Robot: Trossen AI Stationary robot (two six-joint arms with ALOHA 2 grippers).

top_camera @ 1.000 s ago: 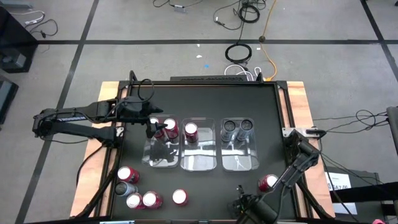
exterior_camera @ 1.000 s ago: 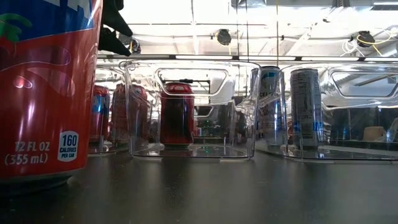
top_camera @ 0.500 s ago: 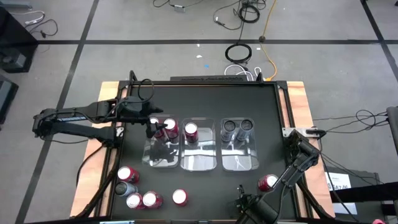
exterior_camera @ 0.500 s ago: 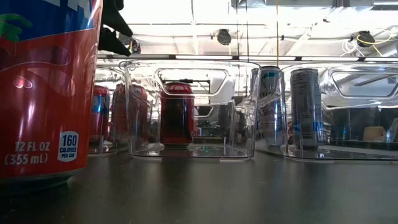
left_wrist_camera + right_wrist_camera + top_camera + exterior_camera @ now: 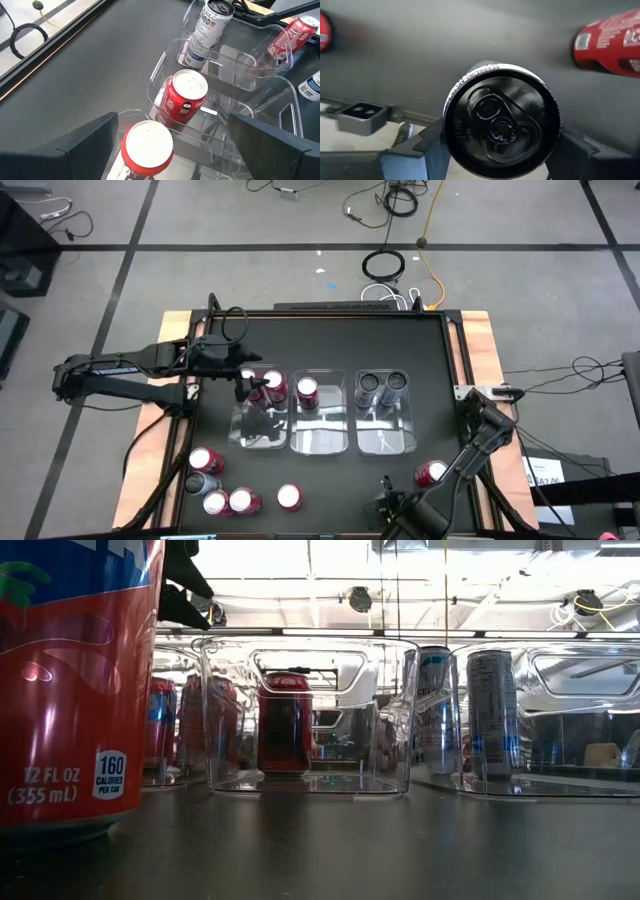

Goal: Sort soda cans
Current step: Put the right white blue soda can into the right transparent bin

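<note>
My right gripper (image 5: 500, 155) is at the table's near edge, right of centre (image 5: 397, 505), pointing down and shut on a white soda can (image 5: 501, 122) with a black top. My left gripper (image 5: 172, 122) hangs open above the left clear bin (image 5: 262, 420), over a red can (image 5: 147, 145) that stands in it. The middle bin (image 5: 318, 425) holds a red can (image 5: 184, 97). The right bin (image 5: 385, 425) holds two grey cans (image 5: 382, 387). Several loose cans (image 5: 220, 485) stand at the near left. My right gripper pinches the white can's side wall just below its top rim (image 5: 445, 130) between its two fingers, one on either side. The fingers come from above, pointing down. The can is upright, top up. The can itself hides whether its base rests on the table.
A red can (image 5: 430, 473) sits just right of my right gripper and shows in its wrist view (image 5: 612, 42). Another red can (image 5: 75, 680) fills the low view's left foreground. The three bins stand side by side mid-table, with bare black tabletop (image 5: 330, 340) behind them.
</note>
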